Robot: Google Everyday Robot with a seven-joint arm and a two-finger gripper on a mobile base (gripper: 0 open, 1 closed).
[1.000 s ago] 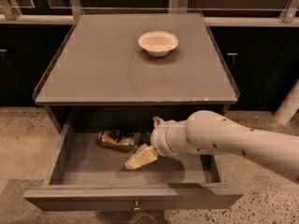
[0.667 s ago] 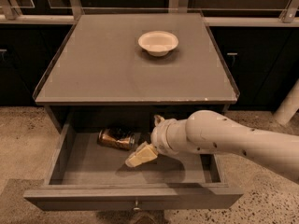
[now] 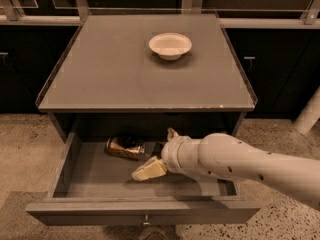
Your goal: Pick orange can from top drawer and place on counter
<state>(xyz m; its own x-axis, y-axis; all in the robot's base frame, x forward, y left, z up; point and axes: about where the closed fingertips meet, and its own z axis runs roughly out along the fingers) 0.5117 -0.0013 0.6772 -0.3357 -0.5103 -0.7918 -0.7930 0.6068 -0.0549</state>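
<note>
Drawer [image 3: 145,211] standing open below counter's [image 3: 100,79] front edge. Can [image 3: 125,147] lying on its side inside, near drawer's back wall, left of centre. Gripper [image 3: 160,151] hanging in drawer just right of can, fingers spreading wide and gripping nothing. Arm [image 3: 250,166] reaching in from right. Bowl [image 3: 170,45] sitting near counter's back edge.

**Grey counter [image 3: 115,74] above the pulled-out top drawer [image 3: 100,176], on a speckled beige floor [image 3: 25,149].**
A white bowl [image 3: 170,45] sits upright on the counter, near its far edge and slightly right of centre. The orange can [image 3: 125,147] lies on its side on the drawer bottom, toward the back. The gripper [image 3: 153,154] is inside the drawer just right of the can, fingers spread.
</note>
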